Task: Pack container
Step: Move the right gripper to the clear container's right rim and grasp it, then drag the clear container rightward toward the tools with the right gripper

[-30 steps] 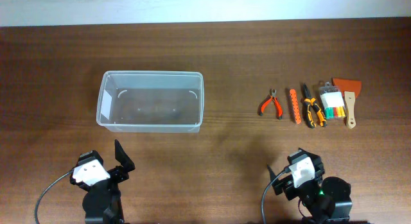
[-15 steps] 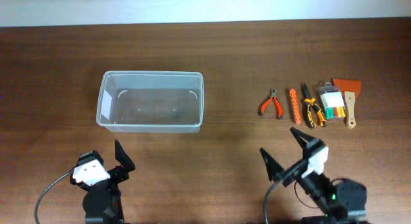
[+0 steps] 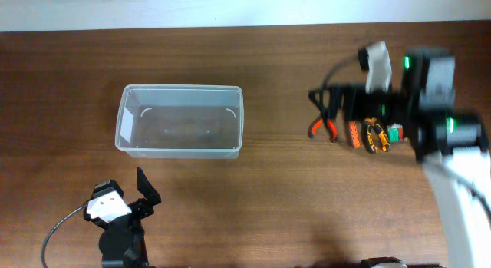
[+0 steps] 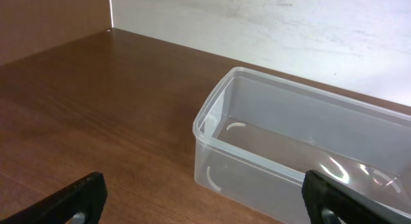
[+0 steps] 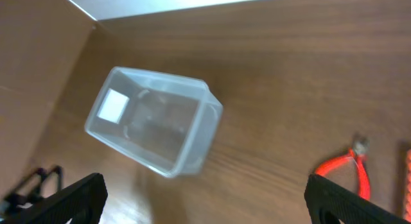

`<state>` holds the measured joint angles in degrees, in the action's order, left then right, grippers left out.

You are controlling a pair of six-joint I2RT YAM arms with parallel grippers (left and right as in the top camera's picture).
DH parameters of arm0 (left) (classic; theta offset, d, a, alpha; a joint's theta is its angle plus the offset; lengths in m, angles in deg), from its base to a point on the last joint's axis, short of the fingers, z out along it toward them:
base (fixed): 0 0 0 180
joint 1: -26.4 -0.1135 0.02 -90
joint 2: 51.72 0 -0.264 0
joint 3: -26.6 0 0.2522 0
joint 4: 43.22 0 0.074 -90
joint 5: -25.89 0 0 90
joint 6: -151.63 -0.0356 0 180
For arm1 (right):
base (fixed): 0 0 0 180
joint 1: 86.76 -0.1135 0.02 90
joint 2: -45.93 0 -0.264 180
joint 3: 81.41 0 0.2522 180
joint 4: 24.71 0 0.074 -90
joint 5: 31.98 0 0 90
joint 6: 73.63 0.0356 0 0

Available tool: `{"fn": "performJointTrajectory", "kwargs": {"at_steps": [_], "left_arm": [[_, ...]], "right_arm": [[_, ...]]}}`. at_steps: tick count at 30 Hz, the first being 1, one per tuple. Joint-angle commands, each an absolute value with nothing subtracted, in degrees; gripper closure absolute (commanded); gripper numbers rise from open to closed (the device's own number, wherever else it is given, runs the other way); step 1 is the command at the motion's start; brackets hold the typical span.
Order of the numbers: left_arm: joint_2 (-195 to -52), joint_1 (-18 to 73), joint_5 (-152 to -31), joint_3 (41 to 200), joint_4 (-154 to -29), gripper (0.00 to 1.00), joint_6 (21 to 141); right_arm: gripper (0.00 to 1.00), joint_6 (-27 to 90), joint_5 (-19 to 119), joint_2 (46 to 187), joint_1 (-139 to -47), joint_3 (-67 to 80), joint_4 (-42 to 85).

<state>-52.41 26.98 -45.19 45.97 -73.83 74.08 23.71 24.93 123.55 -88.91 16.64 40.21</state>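
We count one container (image 3: 180,131), two arms and five small tools on the desk (image 3: 268,206). At the left, the left arm (image 3: 115,229) sits folded low at the near edge, with a cable (image 3: 57,229) looping off its wrist. The left fingers (image 4: 80,198) are spread wide with nothing between them, and they face the container's near long wall from a little way back. The container stands upright and empty, left of centre, its long sides parallel to the desk's far edge. It has open wood all round: a broad band to its left, a strip behind it up to the pale wall (image 3: 230,7), and a wide gap to its right before the tools. There red-handled pliers (image 3: 322,128), an orange strip (image 3: 354,135), orange-and-black pliers (image 3: 374,136), a green-and-white pack (image 3: 395,132) and a wooden-handled scraper lie close together in a row. The right arm (image 3: 430,107) partly covers them, stretching from the near right edge with its wrist turned leftward. The right fingers (image 5: 350,201) are likewise wide apart and hold nothing, hovering by the red-handled pliers' tips.
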Motion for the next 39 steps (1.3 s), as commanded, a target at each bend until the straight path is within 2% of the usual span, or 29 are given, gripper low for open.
{"fn": "performJointTrajectory", "kwargs": {"at_steps": [1, 3, 9, 12, 15, 17, 18, 32, 39], "left_arm": [[-52.01, 27.2, -44.77, 45.68, -73.69, 0.01, 73.57], [-52.01, 27.2, -44.77, 45.68, -73.69, 0.01, 73.57], [-52.01, 27.22, -44.77, 45.68, -73.69, 0.01, 73.57], [-52.01, 27.2, -44.77, 45.68, -73.69, 0.01, 73.57], [-52.01, 27.22, -44.77, 45.68, -73.69, 0.01, 73.57], [-52.01, 27.2, -44.77, 45.68, -73.69, 0.01, 73.57], [-52.01, 27.22, -44.77, 45.68, -73.69, 0.01, 73.57], [-52.01, 27.2, -44.77, 45.68, -73.69, 0.01, 73.57], [-52.01, 27.22, -44.77, 45.68, -73.69, 0.01, 73.57]], "right_arm": [[0.01, 23.79, 18.79, 133.82, -89.22, 27.5, 42.85], [0.01, 25.32, 22.14, 138.13, -91.23, 31.96, 44.65], [0.01, 32.43, 56.34, 145.63, -108.43, 37.49, 46.26], [0.01, 36.32, 65.26, 149.15, -114.75, 37.49, 44.25], [0.01, 41.56, 65.48, 152.82, -116.54, 37.47, 44.17], [0.14, 44.14, 63.08, 156.12, -117.11, 37.47, 44.12], [0.18, 44.99, 62.51, 157.58, -117.15, 37.47, 44.19], [0.18, 46.94, 59.51, 165.69, -118.46, 37.38, 43.47], [0.24, 46.92, 59.32, 168.1, -119.75, 37.36, 42.88]]}}
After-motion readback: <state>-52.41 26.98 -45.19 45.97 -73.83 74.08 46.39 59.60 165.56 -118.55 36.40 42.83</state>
